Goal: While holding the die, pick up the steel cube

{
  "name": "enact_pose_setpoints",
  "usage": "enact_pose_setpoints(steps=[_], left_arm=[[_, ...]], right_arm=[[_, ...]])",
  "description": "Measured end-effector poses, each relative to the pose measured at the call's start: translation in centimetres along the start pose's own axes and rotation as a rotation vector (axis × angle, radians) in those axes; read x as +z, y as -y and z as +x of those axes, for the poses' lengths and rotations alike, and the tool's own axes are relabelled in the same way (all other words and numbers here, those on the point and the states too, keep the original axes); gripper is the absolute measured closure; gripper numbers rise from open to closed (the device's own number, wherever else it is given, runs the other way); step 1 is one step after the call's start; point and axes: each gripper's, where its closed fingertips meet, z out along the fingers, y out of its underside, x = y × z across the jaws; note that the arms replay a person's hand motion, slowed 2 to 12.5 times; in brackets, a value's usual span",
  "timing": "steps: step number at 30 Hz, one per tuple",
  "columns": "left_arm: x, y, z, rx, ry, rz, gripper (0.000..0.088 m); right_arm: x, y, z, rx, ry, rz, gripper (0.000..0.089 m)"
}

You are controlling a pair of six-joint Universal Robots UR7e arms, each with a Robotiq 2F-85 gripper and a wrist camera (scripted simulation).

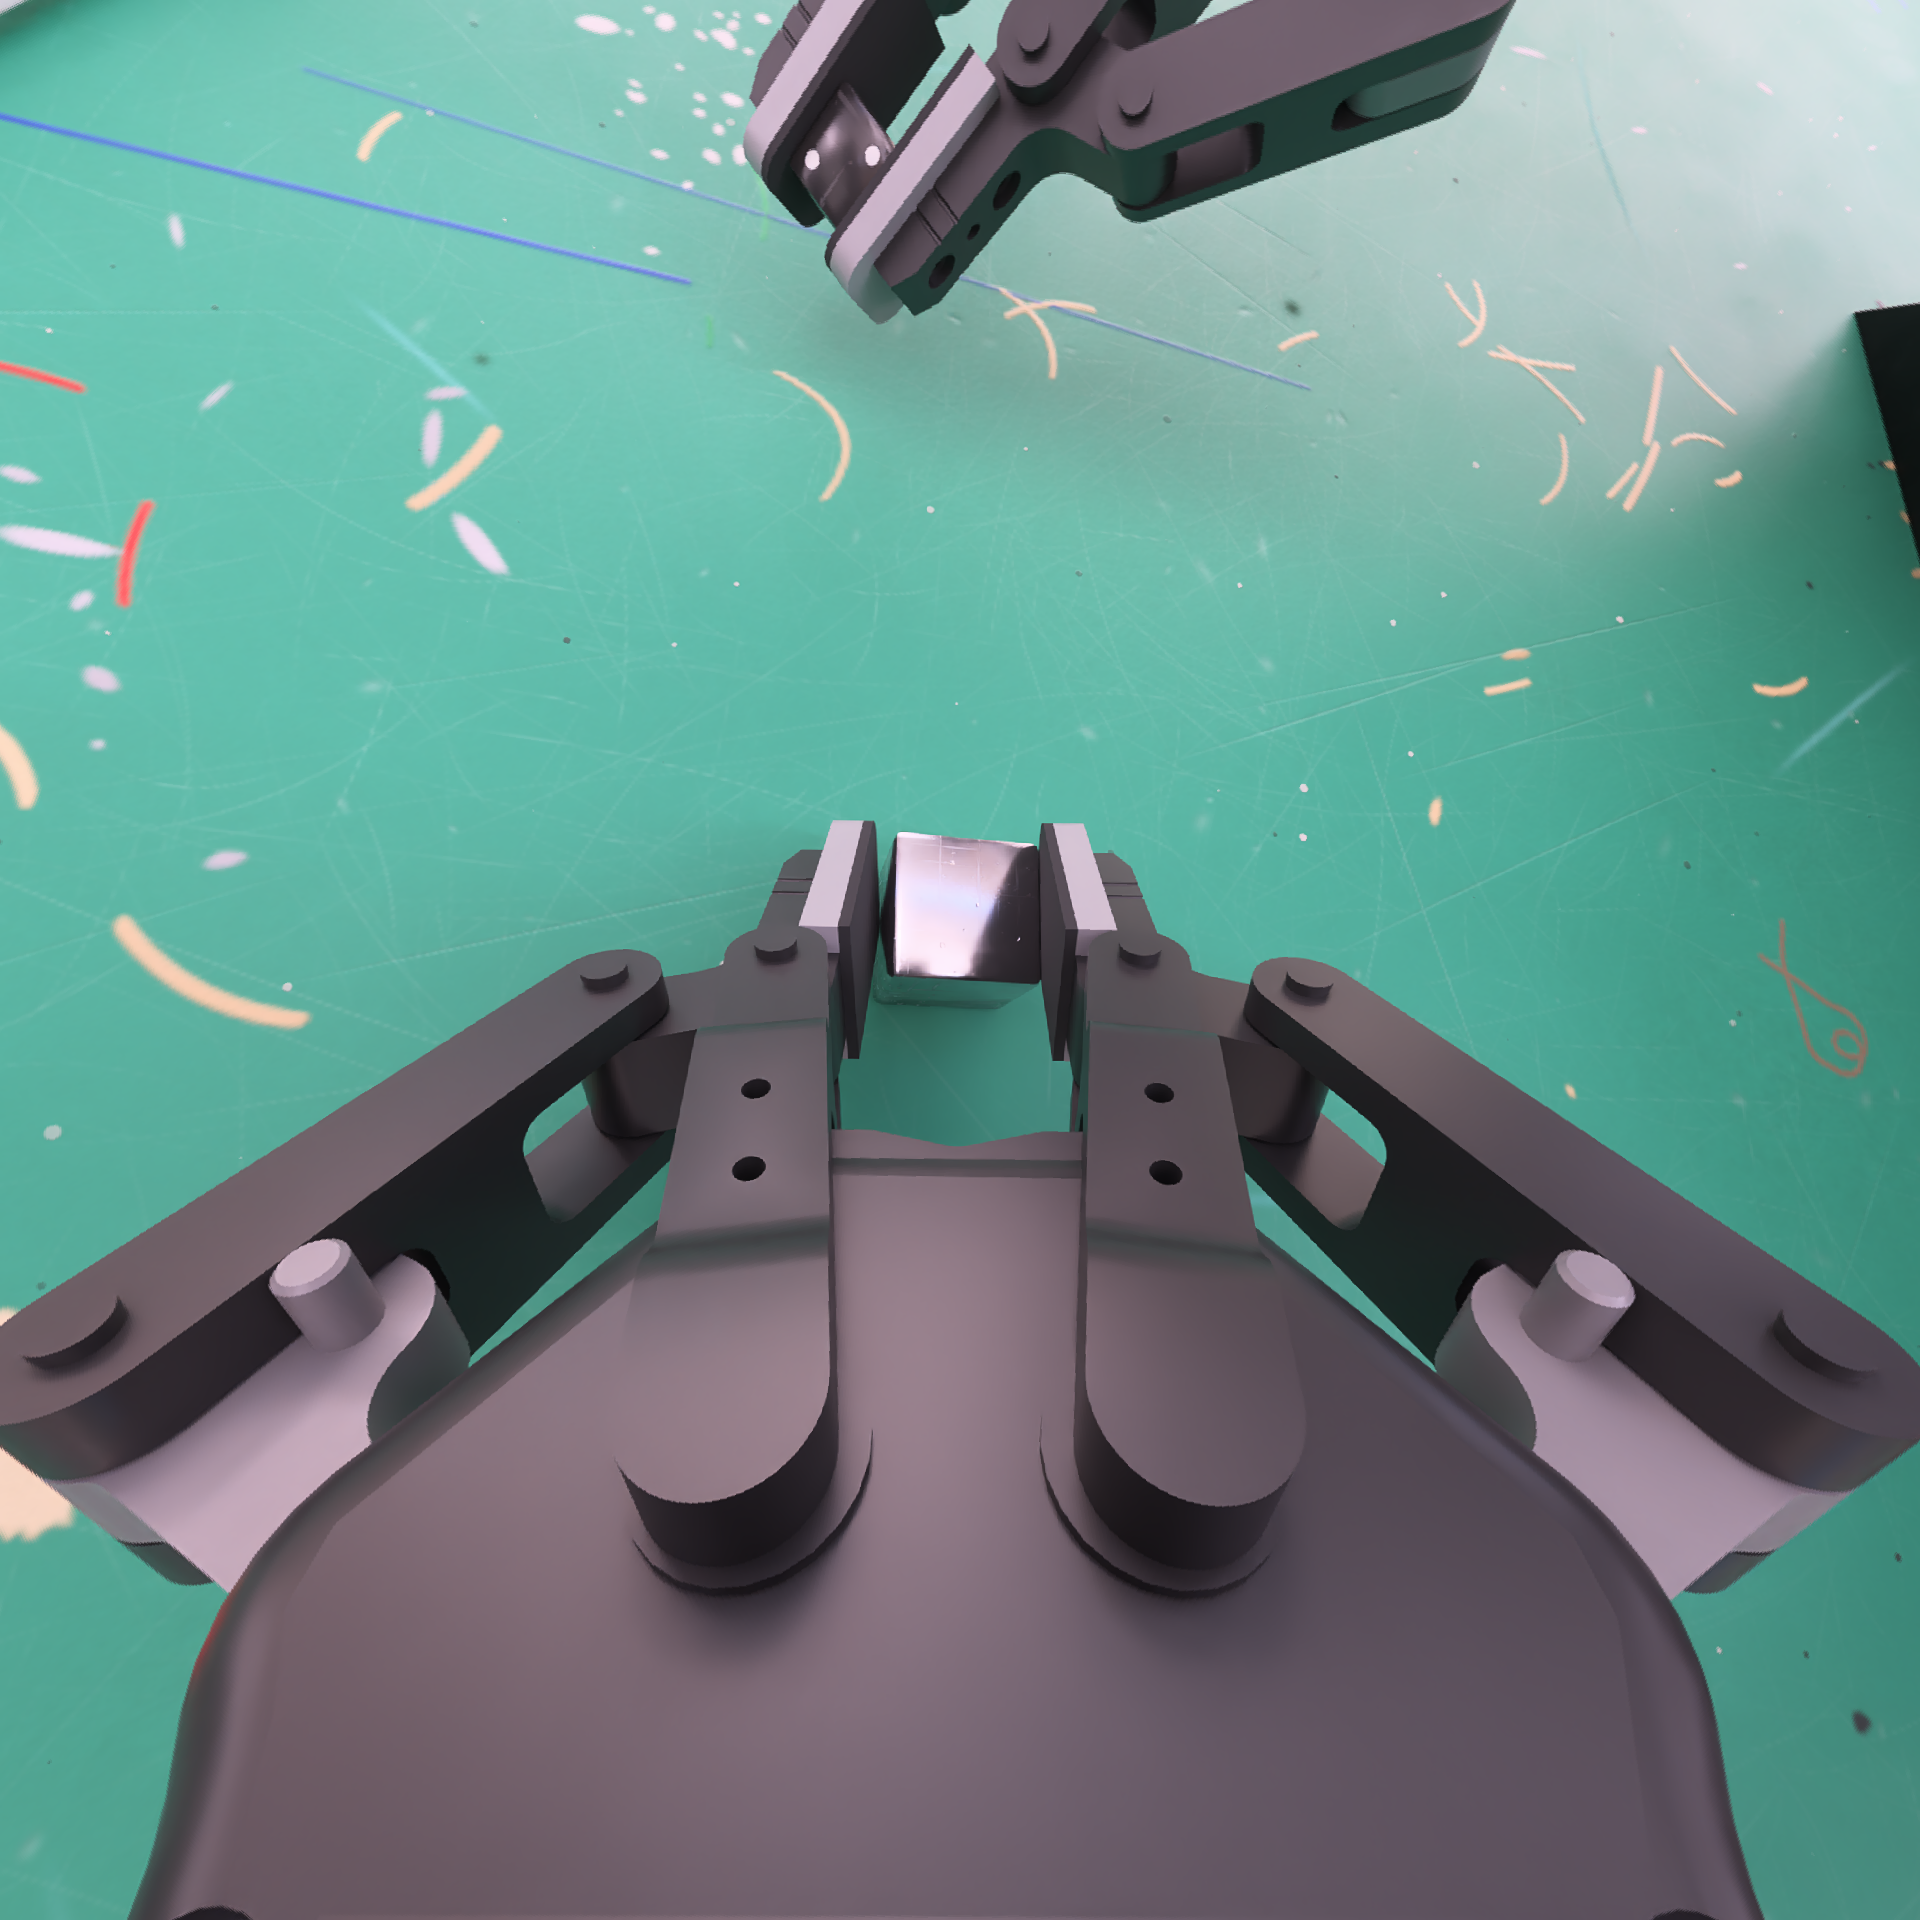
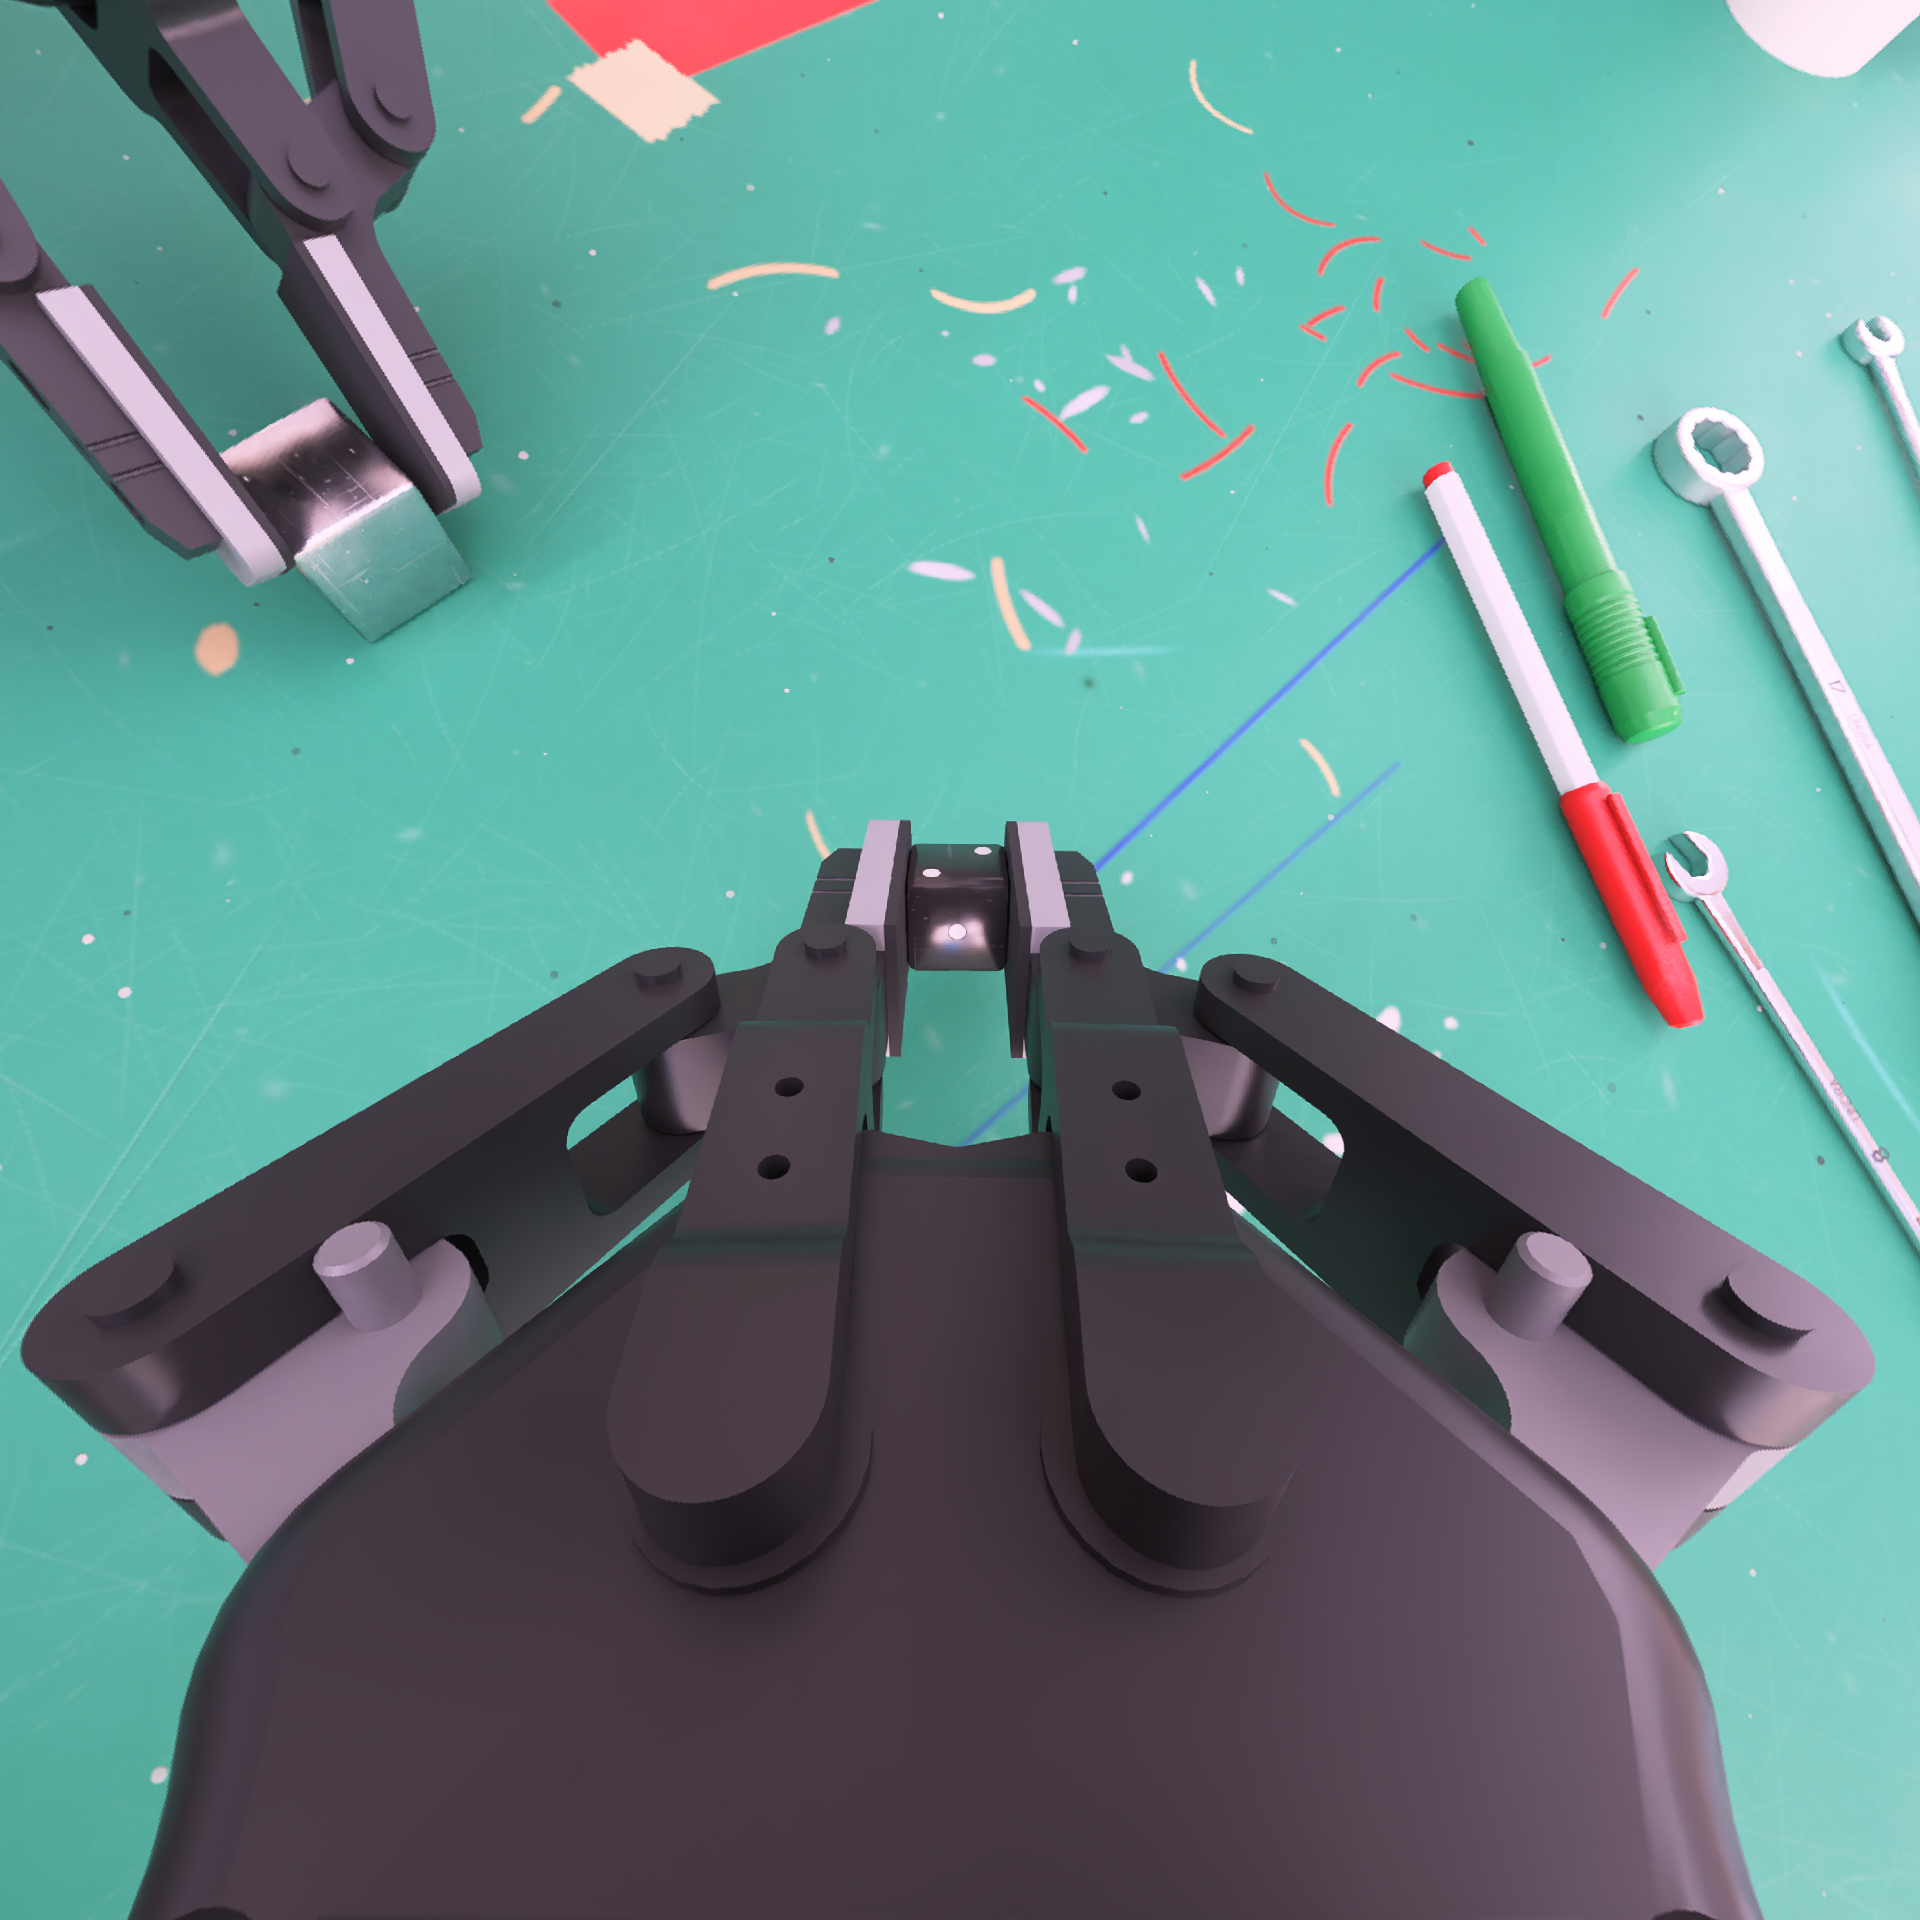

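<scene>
My left gripper [image 1: 961, 862] is shut on the steel cube [image 1: 961, 914], a shiny metal block between its two pads, low at the green mat [image 1: 935, 644]. The right wrist view shows this from the side, cube [image 2: 364, 561] between the left gripper's [image 2: 358, 525] fingers at the mat; I cannot tell whether it touches. My right gripper [image 2: 956, 862] is shut on the die [image 2: 956, 914], black with white pips, held above the mat. In the left wrist view the right gripper [image 1: 836, 244] with the die [image 1: 842, 156] hangs at the top.
In the right wrist view a green marker [image 2: 1558, 499], a red-and-white marker [image 2: 1558, 748] and three wrenches [image 2: 1787, 603] [image 2: 1787, 1029] [image 2: 1886, 374] lie at the right. A red sheet [image 2: 707, 26] and a white object [image 2: 1818, 31] sit at the top. A dark object [image 1: 1896, 416] is at the left view's right edge.
</scene>
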Motion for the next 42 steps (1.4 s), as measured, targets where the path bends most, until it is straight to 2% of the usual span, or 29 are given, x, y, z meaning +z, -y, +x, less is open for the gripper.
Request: enact_pose_setpoints(steps=[13,42], left_arm=[[0.0,0.0,-0.01,-0.001,-0.001,0.0,0.0605],[0.0,0.01,-0.02,-0.004,-0.004,0.001,0.0605]], right_arm=[[0.14,-0.34,0.7,-0.012,0.019,-0.01,0.0735],[0.04,-0.24,0.79,-0.024,-0.003,0.005,0.0735]])
